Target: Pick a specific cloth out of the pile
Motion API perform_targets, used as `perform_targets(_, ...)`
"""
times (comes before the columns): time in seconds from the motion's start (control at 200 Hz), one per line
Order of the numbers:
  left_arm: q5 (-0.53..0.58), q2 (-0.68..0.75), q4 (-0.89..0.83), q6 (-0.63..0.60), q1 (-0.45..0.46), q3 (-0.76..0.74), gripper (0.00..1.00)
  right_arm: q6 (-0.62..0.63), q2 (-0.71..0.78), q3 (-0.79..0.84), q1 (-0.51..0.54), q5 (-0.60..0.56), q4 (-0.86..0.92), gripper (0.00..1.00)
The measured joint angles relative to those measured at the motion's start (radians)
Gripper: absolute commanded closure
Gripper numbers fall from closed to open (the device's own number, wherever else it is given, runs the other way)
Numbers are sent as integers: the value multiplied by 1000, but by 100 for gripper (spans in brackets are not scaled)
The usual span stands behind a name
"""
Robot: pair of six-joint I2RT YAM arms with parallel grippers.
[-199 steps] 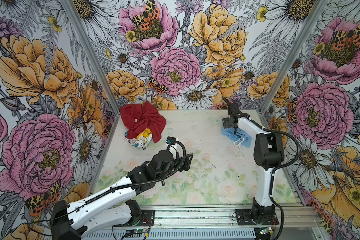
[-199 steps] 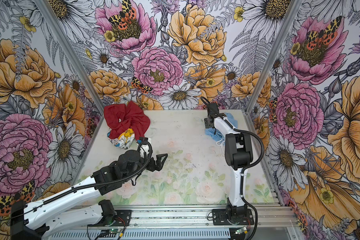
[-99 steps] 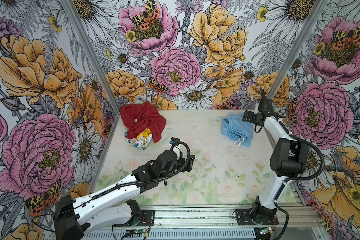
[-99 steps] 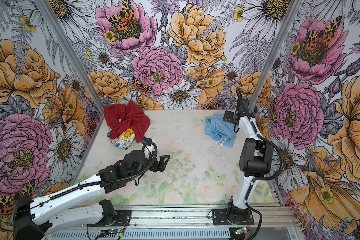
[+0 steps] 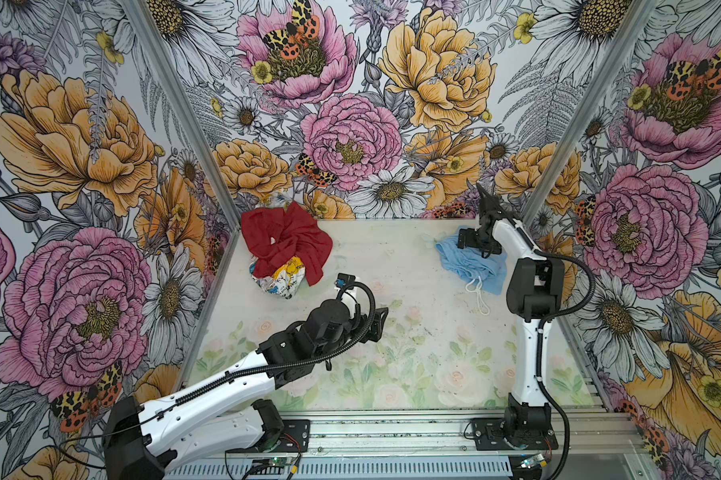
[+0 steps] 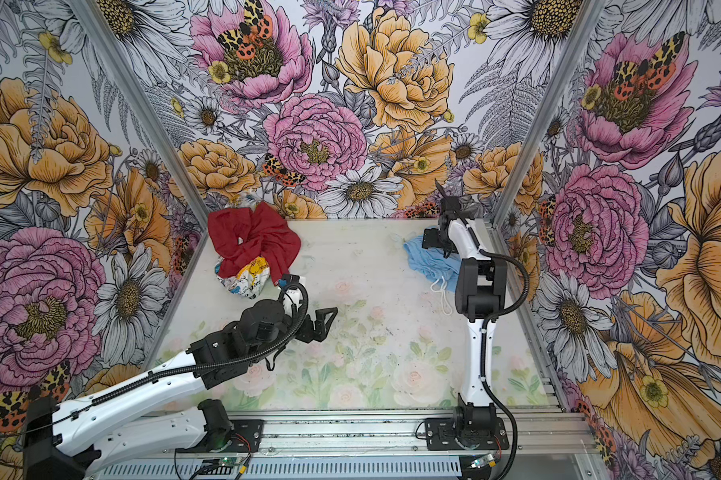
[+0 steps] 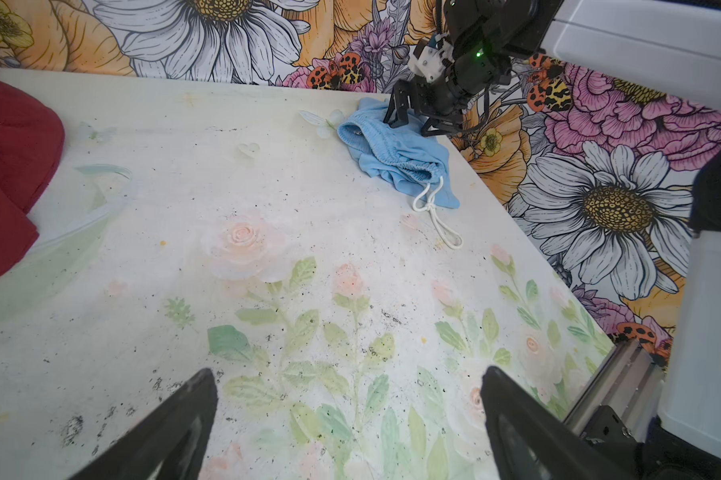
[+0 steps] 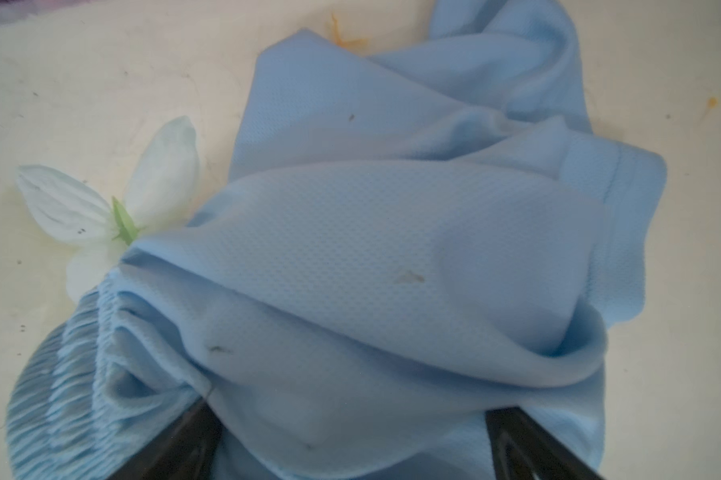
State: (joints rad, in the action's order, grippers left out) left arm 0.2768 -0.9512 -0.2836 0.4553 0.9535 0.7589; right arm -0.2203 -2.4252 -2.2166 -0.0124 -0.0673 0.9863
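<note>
- Cloth (image 5: 471, 264): light blue, soft and light, crumpled in the far right corner of the surface (image 5: 392, 291), well apart from the pile (image 5: 286, 249). It will likely drape and slip if pinched thinly.
- Hold: the gathered waistband (image 7: 392, 156) or a raised fold looks firmest. The white cord (image 7: 433, 212), trailing toward the front edge, may simply pull through.
- Right end effector (image 7: 410, 124): jaws spread wide astride a fold, gripping nothing.
- Left end effector (image 6: 324, 323): wide open, empty, above mid-surface.
- Surroundings: red cloth (image 5: 284, 237) draped over printed cloth (image 5: 279, 278) in the far left corner. Nothing covers the blue one, though the right wall (image 5: 558, 166) stands close.
</note>
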Motion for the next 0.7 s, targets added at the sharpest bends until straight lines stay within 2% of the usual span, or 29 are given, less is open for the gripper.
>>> perform_targets(0.205,0,34,-18,-11,-10,-1,1,16,-110,-156,35,-102,145,1)
perform_targets(0.295,0,51,-24,-13,-16,-2,1,28,-138,-223,38,-121,211,7)
perform_targets(0.345,0,59,-26,-14,-20,-2,1,42,-160,-261,38,-120,246,22)
perform_targets(0.38,0,64,-27,-14,-21,-2,1,49,-176,-286,38,-117,270,40)
perform_targets(0.385,0,64,-27,-14,-21,-2,1,46,-177,-288,38,-116,272,40)
perform_targets(0.39,0,65,-27,-14,-21,-2,1,46,-180,-291,38,-114,275,47)
perform_targets(0.4,0,66,-27,-14,-21,-2,1,53,-183,-293,38,-112,278,51)
perform_targets(0.44,0,70,-27,-14,-21,-2,1,57,-192,-304,38,-98,293,87)
perform_targets(0.465,0,71,-27,-13,-21,-2,1,57,-195,-306,38,-86,300,100)
perform_targets(0.701,0,81,-29,-11,-21,-12,1,81,-182,-295,15,-14,312,100)
